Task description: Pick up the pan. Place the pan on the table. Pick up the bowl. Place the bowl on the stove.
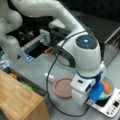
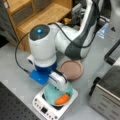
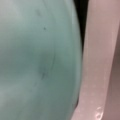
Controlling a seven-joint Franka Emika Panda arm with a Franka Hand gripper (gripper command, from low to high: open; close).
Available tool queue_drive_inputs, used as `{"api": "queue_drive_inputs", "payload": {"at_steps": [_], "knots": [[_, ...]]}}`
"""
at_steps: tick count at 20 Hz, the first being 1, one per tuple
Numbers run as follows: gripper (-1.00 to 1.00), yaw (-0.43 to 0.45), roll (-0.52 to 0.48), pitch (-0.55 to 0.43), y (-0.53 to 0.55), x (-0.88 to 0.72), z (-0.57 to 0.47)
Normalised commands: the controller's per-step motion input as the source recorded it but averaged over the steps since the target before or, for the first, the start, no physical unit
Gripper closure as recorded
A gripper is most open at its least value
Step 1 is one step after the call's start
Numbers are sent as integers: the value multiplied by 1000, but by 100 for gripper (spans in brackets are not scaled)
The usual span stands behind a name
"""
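Note:
The teal bowl with an orange item inside sits on the white stove in both front views. My gripper reaches down onto the bowl's rim, its fingertips hidden by the wrist and the blue mount. In the wrist view the bowl's wall fills the left, and one pale finger stands right beside it. The pinkish-brown pan lies flat on the grey table next to the stove, its white handle pointing away from the stove.
A silver toaster oven stands close to the stove. A light wooden board and wooden shelving border the table. A black cable loops from the arm over the table near the pan.

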Motion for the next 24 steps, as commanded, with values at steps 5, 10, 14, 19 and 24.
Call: {"api": "queue_drive_inputs", "payload": {"at_steps": [5,10,14,19,24], "knots": [[-100,-29,-139,-76,22,-321,106],[-100,-27,-142,-30,13,-276,-13],[-100,-5,-133,-43,-15,-367,-4],[-100,25,-141,-82,-42,-561,11],[-100,44,-126,-116,-30,-610,-73]]}}
